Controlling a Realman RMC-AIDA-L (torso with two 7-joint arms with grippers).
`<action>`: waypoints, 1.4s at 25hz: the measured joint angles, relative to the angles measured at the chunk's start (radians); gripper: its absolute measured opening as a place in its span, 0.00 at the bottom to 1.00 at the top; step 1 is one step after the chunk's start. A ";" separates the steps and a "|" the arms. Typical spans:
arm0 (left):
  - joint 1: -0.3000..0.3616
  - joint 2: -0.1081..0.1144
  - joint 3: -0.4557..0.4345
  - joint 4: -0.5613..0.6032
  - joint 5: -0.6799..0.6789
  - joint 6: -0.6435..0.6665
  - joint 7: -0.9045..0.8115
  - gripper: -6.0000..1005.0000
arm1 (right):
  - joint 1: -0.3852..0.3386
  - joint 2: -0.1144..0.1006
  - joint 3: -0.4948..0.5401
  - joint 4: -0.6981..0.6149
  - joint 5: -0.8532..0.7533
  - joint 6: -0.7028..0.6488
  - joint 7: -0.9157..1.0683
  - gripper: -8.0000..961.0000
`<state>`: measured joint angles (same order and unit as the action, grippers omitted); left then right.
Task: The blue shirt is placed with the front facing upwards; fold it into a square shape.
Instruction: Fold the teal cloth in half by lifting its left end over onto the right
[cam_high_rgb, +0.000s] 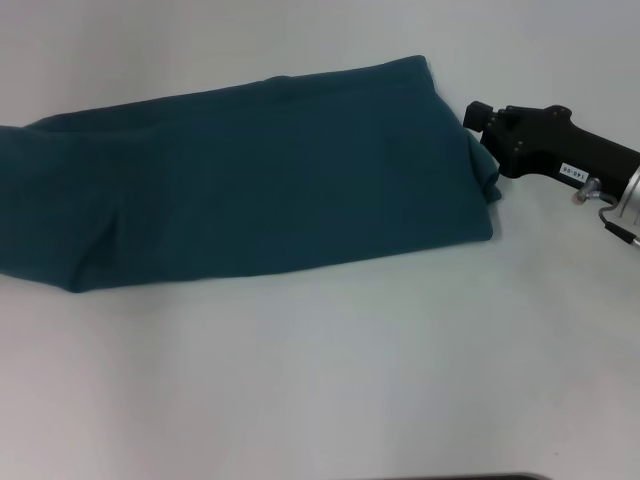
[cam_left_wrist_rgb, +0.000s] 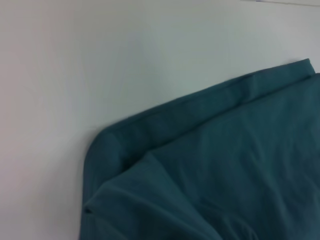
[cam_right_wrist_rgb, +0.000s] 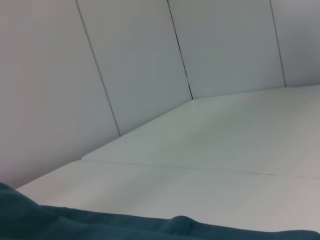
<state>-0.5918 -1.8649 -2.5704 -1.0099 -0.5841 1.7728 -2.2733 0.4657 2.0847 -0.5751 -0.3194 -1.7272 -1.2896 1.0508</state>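
Observation:
The blue shirt (cam_high_rgb: 250, 180) lies on the white table as a long folded band running from the left edge to right of centre, plain teal side up, with no lettering showing. My right gripper (cam_high_rgb: 482, 125) is at the band's right end, its black body at the middle of the cloth's right edge. The right wrist view shows only a rumpled edge of the shirt (cam_right_wrist_rgb: 100, 225) low against the table. The left wrist view looks down on a rounded folded corner of the shirt (cam_left_wrist_rgb: 210, 165). My left gripper does not show in any view.
White tabletop (cam_high_rgb: 330, 380) spreads in front of the shirt and behind it. Pale wall panels (cam_right_wrist_rgb: 135, 65) rise beyond the table's far side in the right wrist view.

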 joint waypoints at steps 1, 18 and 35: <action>0.001 -0.001 -0.002 -0.002 -0.002 -0.001 0.005 0.05 | 0.001 0.000 0.001 0.000 0.000 0.000 0.000 0.05; -0.081 -0.123 -0.015 -0.151 -0.050 0.030 -0.152 0.06 | -0.013 -0.008 -0.006 -0.003 -0.001 0.008 0.000 0.06; -0.309 -0.244 0.196 -0.019 -0.275 -0.089 -0.337 0.17 | -0.031 -0.007 -0.005 -0.011 -0.002 -0.007 0.010 0.06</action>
<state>-0.9005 -2.1092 -2.3744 -1.0292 -0.8588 1.6838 -2.6106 0.4351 2.0780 -0.5800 -0.3302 -1.7288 -1.2966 1.0604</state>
